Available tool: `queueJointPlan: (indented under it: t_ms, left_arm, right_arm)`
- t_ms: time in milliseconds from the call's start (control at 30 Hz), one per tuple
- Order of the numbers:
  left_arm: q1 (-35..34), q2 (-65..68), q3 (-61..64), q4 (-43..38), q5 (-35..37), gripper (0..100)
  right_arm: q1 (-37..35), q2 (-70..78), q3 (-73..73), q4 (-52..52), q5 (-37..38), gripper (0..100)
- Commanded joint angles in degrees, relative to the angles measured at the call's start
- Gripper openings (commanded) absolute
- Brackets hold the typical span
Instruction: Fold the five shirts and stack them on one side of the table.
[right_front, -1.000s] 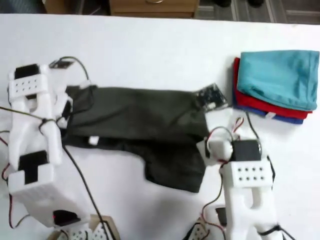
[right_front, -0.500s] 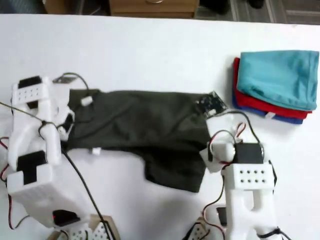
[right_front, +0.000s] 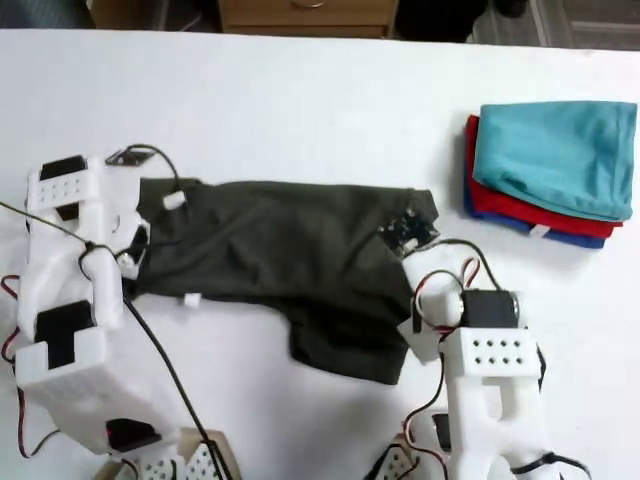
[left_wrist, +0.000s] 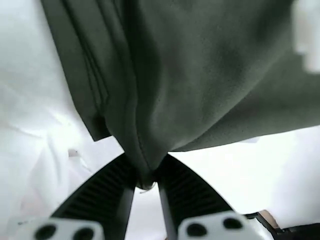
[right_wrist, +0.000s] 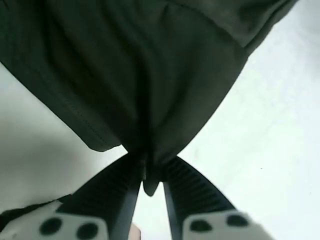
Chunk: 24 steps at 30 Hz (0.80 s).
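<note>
A dark olive shirt (right_front: 290, 255) lies stretched across the middle of the white table (right_front: 300, 100), one flap hanging toward the front edge. My left gripper (right_front: 140, 245) holds the shirt's left end, its fingers (left_wrist: 112, 182) shut on a pinched fold of the dark shirt (left_wrist: 200, 75). My right gripper (right_front: 410, 232) holds the right end, fingers (right_wrist: 120, 182) shut on a bunch of the dark shirt (right_wrist: 125, 75). A stack of folded shirts (right_front: 555, 165) sits at the table's right side, teal on top of red and blue.
A wooden cabinet (right_front: 305, 15) stands beyond the table's far edge. Wires (right_front: 165, 370) trail from the left arm's base across the front of the table. Bare table surface lies behind the dark shirt.
The shirt's upper edge has stayed about where it was. The right gripper moved nearer and slightly left; the left end shifted a little right.
</note>
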Motion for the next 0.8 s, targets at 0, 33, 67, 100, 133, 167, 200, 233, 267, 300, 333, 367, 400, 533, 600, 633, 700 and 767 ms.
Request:
queueJointPlan:
  t_ms: [0, 33, 67, 100, 133, 167, 200, 233, 267, 300, 333, 367, 400, 533, 600, 633, 700, 767]
  left_arm:
    - [-0.6, -3.2, -0.4, -0.5, 0.0, 5]
    - [-0.6, -3.2, -0.5, -0.4, 0.0, 7]
    - [-0.6, -3.3, -0.5, -0.4, 0.0, 10]
    - [-0.6, -3.4, -0.5, -0.3, 0.0, 13]
    - [-0.6, -3.5, -0.7, -0.2, 0.0, 15]
    - [-0.6, -3.5, -1.6, 0.2, 0.0, 18]
    - [-0.7, -3.5, -2.7, 0.8, 0.0, 20]
    - [-0.7, -3.5, -4.3, 1.7, 0.0, 21]
    - [-0.7, -3.5, -6.2, 3.0, 0.1, 21]
    - [-0.7, -3.5, -8.7, 4.6, 0.1, 21]
    - [-0.7, -3.5, -11.5, 6.2, 0.1, 21]
    - [-0.7, -3.4, -14.5, 7.6, 0.1, 21]
    - [-0.7, -3.3, -17.9, 9.1, 0.1, 21]
    - [-0.7, -3.1, -30.3, 11.4, 0.2, 19]
    - [-0.4, -2.9, -34.3, 10.8, 2.1, 6]
    - [-0.1, -2.8, -35.4, 9.8, 3.6, 0]
    - [1.7, -1.8, -35.7, 7.3, 5.0, 6]
    - [4.0, 1.2, -35.8, 5.1, 5.6, 3]
  right_arm:
    - [0.2, -1.6, -0.4, 0.5, 2.2, 4.2]
    - [0.2, -1.6, -0.5, 1.0, 2.5, 6.3]
    - [0.2, -1.6, -0.6, 1.5, 2.5, 9.0]
    - [0.2, -1.7, -0.7, 1.5, 2.5, 11.7]
    - [0.1, -1.7, -0.7, 1.5, 2.5, 13.9]
    - [0.1, -1.7, -1.1, 1.5, 2.5, 15.6]
    - [0.1, -1.7, -1.8, 1.5, 2.5, 16.4]
    - [0.1, -1.7, -3.0, 1.7, 2.5, 16.4]
    - [0.1, -1.7, -4.7, 2.7, 2.5, 16.1]
    - [0.1, -1.7, -6.8, 3.8, 2.4, 15.9]
    - [0.1, -1.7, -9.1, 4.8, 2.0, 15.9]
    - [0.1, -1.7, -11.7, 5.5, 1.9, 15.9]
    - [0.4, -1.7, -14.2, 5.6, 1.9, 15.9]
    - [0.3, -1.1, -18.8, 0.7, -0.4, 10.8]
    - [0.2, -1.0, -18.8, -4.1, -4.5, 0.5]
    - [0.2, -0.8, -18.8, -6.1, -5.7, 2.1]
    - [-0.5, 0.7, -18.8, -9.5, -6.9, 2.1]
    - [-2.4, 4.3, -18.8, -12.5, -7.3, 2.0]
